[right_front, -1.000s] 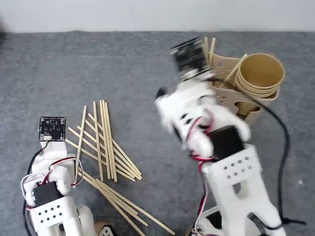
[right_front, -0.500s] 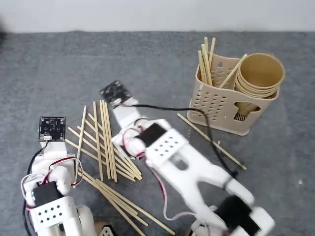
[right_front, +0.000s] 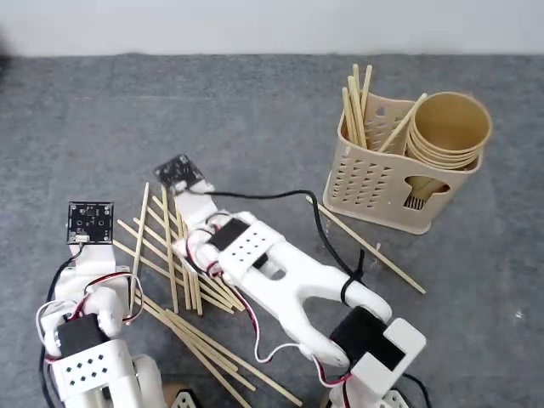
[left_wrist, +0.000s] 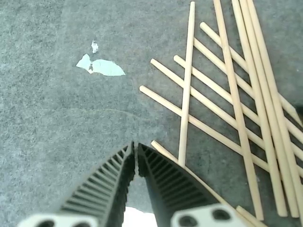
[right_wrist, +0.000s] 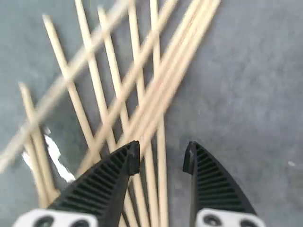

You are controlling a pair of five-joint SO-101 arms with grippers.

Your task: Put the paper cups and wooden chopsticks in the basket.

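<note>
The right claw (right_wrist: pixel 162 152) hangs open over loose wooden chopsticks (left_wrist: pixel 238 118) at 8 o'clock on the desk (right_front: pixel 255 110). The left claw (left_wrist: pixel 136 150) is closed and empty. The paper cups (right_front: pixel 449 127) stand in the basket (right_front: pixel 374 183) at 2 o'clock.

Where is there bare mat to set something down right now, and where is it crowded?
Bare, in the high view: the far mat beyond the chopstick pile and left of the basket; also the strip right of the loose chopstick. Crowded: the pile, with the right hand over it.
</note>
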